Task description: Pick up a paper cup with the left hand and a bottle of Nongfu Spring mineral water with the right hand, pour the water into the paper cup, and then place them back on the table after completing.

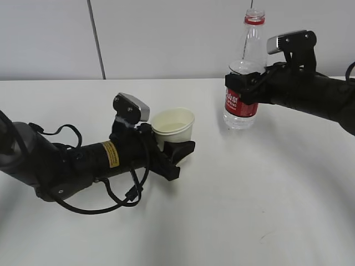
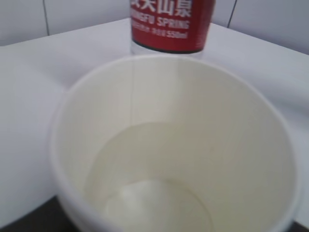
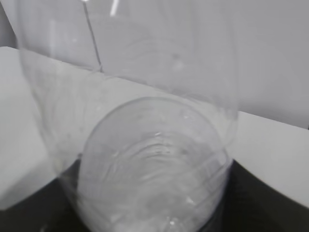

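My left gripper (image 1: pixel 169 145), on the arm with the yellow sticker, is shut on a white paper cup (image 1: pixel 174 128) that stands upright, low over the white table (image 1: pixel 233 199). In the left wrist view the cup (image 2: pixel 174 145) fills the frame, with clear water (image 2: pixel 154 193) in its bottom. My right gripper (image 1: pixel 239 83) is shut on the clear bottle (image 1: pixel 244 77) with a red label and red neck ring, open at the top. The bottle stands upright, its base above the table, right of the cup. In the right wrist view the bottle (image 3: pixel 145 159) fills the frame.
A grey-white wall with a vertical seam (image 1: pixel 95 39) runs behind the table. A small dark scuff (image 1: pixel 262 236) marks the tabletop at the front right. Black cables (image 1: pixel 111 199) loop under the left arm.
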